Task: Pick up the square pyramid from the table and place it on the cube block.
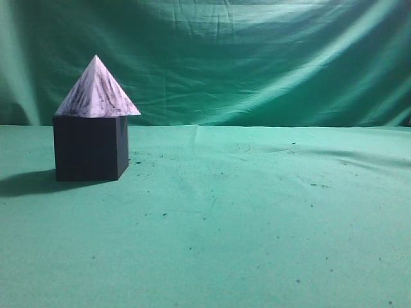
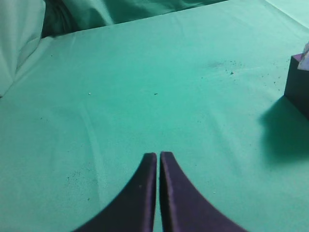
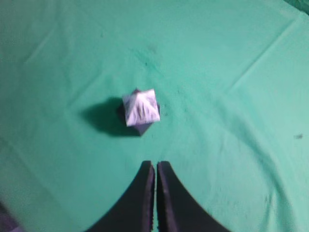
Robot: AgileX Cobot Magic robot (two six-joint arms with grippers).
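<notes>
The white marbled square pyramid (image 1: 97,91) stands upright on top of the dark cube block (image 1: 88,149) at the left of the green table (image 1: 257,218). In the right wrist view the pyramid (image 3: 140,107) shows from above, covering most of the cube (image 3: 143,129). My right gripper (image 3: 156,165) is shut and empty, high above the cloth and apart from the stack. My left gripper (image 2: 158,155) is shut and empty; the cube (image 2: 300,87) sits at the right edge of its view, with a sliver of the pyramid (image 2: 305,50) on it. Neither gripper shows in the exterior view.
A green cloth backdrop (image 1: 257,64) hangs behind the table. The cloth is wrinkled and flecked with dark specks. A pale fold of cloth (image 2: 19,38) lies at the far left of the left wrist view.
</notes>
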